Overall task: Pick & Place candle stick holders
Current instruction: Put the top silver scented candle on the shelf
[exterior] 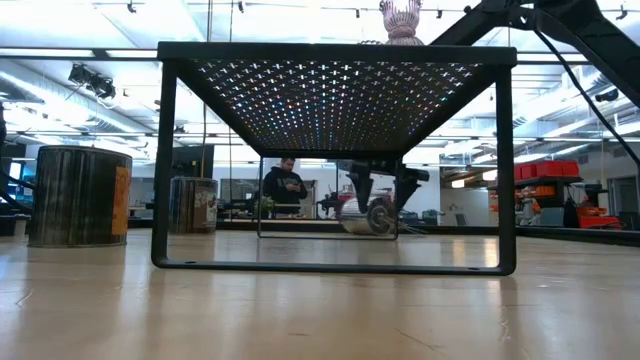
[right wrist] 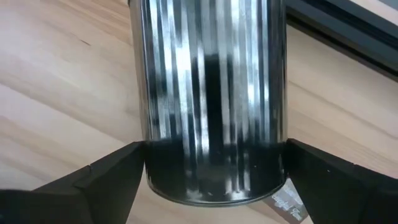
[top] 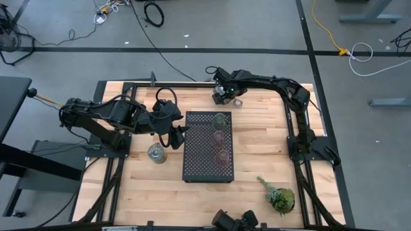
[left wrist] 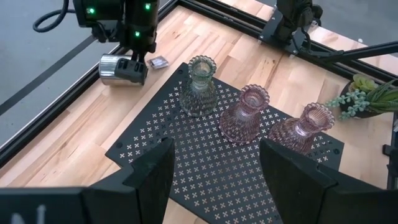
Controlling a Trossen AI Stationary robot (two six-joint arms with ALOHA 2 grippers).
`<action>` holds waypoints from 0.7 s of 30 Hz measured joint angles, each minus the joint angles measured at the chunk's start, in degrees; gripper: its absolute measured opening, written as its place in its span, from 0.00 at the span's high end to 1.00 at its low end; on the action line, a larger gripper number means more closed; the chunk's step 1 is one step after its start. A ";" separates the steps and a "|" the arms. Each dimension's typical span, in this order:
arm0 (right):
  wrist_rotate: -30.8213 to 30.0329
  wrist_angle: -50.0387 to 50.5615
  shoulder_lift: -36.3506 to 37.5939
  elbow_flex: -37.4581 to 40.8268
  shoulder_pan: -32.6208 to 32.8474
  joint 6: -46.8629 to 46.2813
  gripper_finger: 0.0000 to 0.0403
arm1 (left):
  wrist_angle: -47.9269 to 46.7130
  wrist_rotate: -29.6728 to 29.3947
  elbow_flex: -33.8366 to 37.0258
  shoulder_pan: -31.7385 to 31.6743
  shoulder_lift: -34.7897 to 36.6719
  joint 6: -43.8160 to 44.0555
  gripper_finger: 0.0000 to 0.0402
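Ribbed silver holder (right wrist: 211, 99) fills the right wrist view, lying on its side between the right arm's two dark fingers (right wrist: 93, 180), which stand wide on either flank. Contact looks close, but no firm clamp is visible, so I read it as not gripped.

Left wrist view: left arm's fingers (left wrist: 155, 171) sit part-way apart with nothing between them, hovering over the black perforated tray (left wrist: 205, 186). On the tray in a row: pale green glass holder (left wrist: 199, 86), then two pink ones (left wrist: 245, 115) (left wrist: 305, 127). Beyond it, the right gripper is down at the lying silver holder (left wrist: 117, 68). Plant sprig (left wrist: 367, 96) is off the tray.

High view: right gripper (top: 226, 96) is at the table's far edge, left gripper (top: 174, 136) at the tray's left side. Another silver holder (top: 156, 153) stands on the table just left of the tray.

Low view: tray seen edge-on; one dark cylinder stands on the wood, left of the tray, and another shows through the tray's frame.

Judgement: three glass holders placed, at least two metal ones left; the third isn't clearly identifiable.
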State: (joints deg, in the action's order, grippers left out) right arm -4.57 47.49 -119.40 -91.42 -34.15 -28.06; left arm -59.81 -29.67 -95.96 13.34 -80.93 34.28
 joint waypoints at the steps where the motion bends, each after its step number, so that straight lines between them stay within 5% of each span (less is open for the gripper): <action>1: -0.41 0.56 -0.12 -0.02 -0.05 -0.24 0.06 | 0.00 0.01 0.00 0.00 0.00 0.02 0.41; 21: -0.84 5.39 0.36 0.47 -0.26 2.53 0.22 | 0.00 0.42 0.00 0.02 0.00 -0.02 0.41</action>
State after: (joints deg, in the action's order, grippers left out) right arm -5.41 52.88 -119.04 -90.95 -34.41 -25.53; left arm -59.81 -29.25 -95.96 13.37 -80.93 34.26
